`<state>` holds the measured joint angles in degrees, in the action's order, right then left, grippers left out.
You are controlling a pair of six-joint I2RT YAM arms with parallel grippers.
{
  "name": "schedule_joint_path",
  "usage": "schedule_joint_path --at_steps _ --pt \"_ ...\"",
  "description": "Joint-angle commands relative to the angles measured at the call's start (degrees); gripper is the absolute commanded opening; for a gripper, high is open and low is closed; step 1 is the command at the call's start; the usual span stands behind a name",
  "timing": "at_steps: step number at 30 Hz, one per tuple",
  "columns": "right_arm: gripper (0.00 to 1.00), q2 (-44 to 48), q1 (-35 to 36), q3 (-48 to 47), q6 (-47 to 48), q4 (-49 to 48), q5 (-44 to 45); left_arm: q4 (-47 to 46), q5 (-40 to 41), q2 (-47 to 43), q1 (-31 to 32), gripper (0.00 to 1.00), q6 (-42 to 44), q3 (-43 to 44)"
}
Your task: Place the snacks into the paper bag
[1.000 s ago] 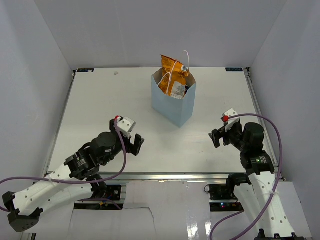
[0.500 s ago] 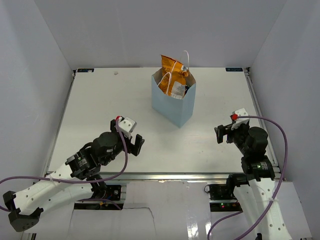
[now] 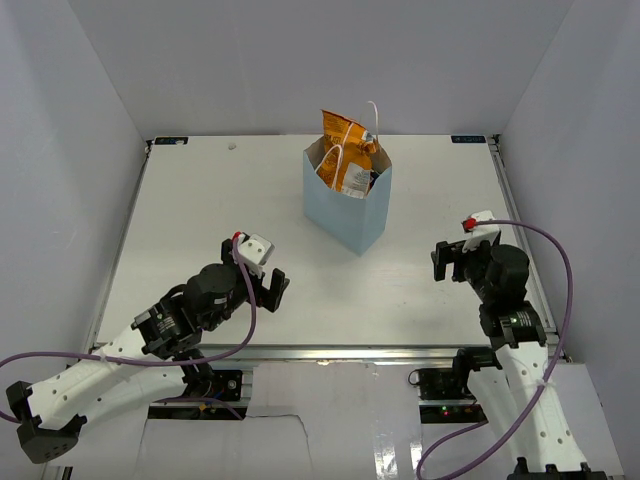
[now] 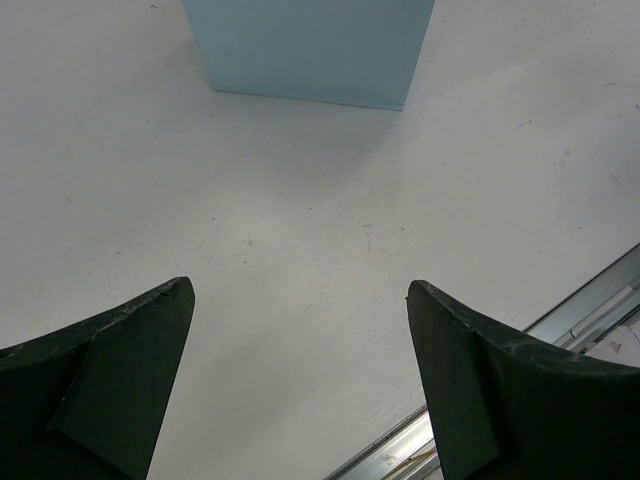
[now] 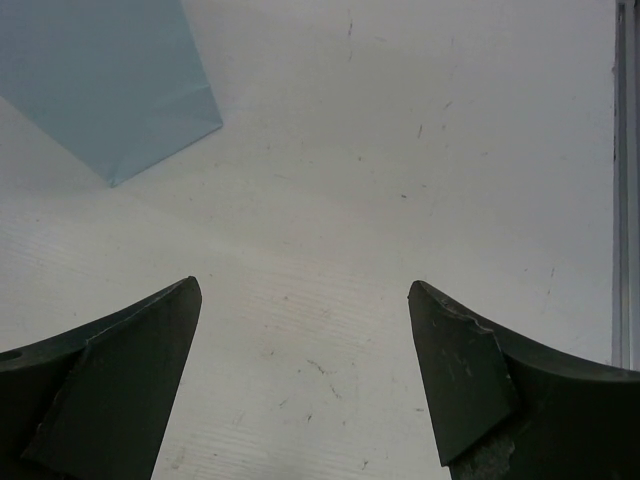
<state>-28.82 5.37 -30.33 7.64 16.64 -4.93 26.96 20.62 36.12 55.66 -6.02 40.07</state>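
Upright at the far middle of the table (image 3: 190, 190): the paper bag (image 3: 345, 215), with the orange chip bag (image 3: 347, 135) poking out of its mouth beside a white cord handle (image 3: 373, 112). Same place and same lean as a second ago; nothing added, nothing taken out. Other packets deeper inside: cannot tell from above.

To the right and nearer: the right gripper (image 3: 446, 262). Drawn back over the last second, away from the bag and toward the right edge of the table, wrist swung a little farther right. In its own wrist view, right gripper (image 5: 303, 288) spread wide and empty, only bare tabletop in the gap, a corner of the paper bag (image 5: 100, 80) at the far left, well apart.

To the left and nearer: the left gripper (image 3: 272, 288). Barely shifted, a slight settling toward the near edge. Likewise released in its wrist view, left gripper (image 4: 298, 288) holding nothing, the foot of the paper bag (image 4: 310, 50) ahead and well apart.

No loose snack in sight outside the bag in any of the three views. Reads as a retreat after a drop rather than a reach for another packet. Probably at or very near the end of the task, with nothing left to fetch unless hidden out of frame.
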Motion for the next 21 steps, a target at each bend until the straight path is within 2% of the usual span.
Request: schedule_joint_path --at_steps 1,10,21 --pt "0.9 -4.13 0.7 -2.98 -2.45 1.02 4.57 -0.51 0.47 -0.7 -0.11 0.98 -0.31 -0.26" --pt "0.9 -0.54 1.05 -2.11 -0.08 -0.47 4.66 -0.24 0.74 -1.14 -0.2 0.98 -0.57 -0.08" --pt "0.9 -3.17 1.49 -2.46 -1.66 0.06 7.83 -0.24 0.12 -0.87 -0.2 0.98 -0.48 0.0"
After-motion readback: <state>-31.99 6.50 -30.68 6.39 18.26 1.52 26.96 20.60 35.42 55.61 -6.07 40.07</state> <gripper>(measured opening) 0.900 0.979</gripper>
